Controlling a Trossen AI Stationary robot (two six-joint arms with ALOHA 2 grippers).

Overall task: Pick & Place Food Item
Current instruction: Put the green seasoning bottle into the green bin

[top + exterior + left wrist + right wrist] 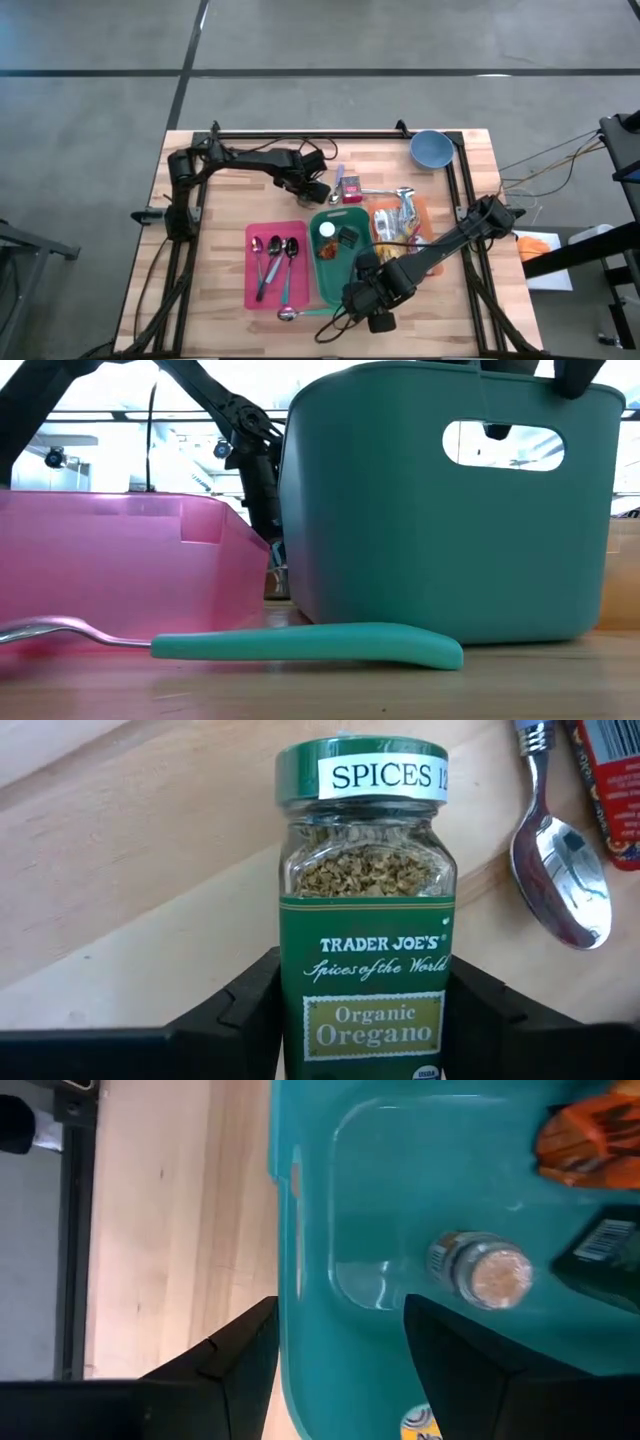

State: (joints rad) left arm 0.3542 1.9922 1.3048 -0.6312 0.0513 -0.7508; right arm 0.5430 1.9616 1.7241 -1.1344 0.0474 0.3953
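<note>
The left claw (365,1020) brackets the green-labelled glass oregano jar (363,900), lying on its side on the far wooden tabletop (150,890) for pickup; contact cannot be confirmed. The right claw (340,1360), fingers spread, straddles the teal plastic bin (300,1280) wall, holding nothing.

Grey concrete floor (420,35) crossed by dark seam lines surrounds the wooden table (225,185); bright windows (110,425) glow behind
</note>
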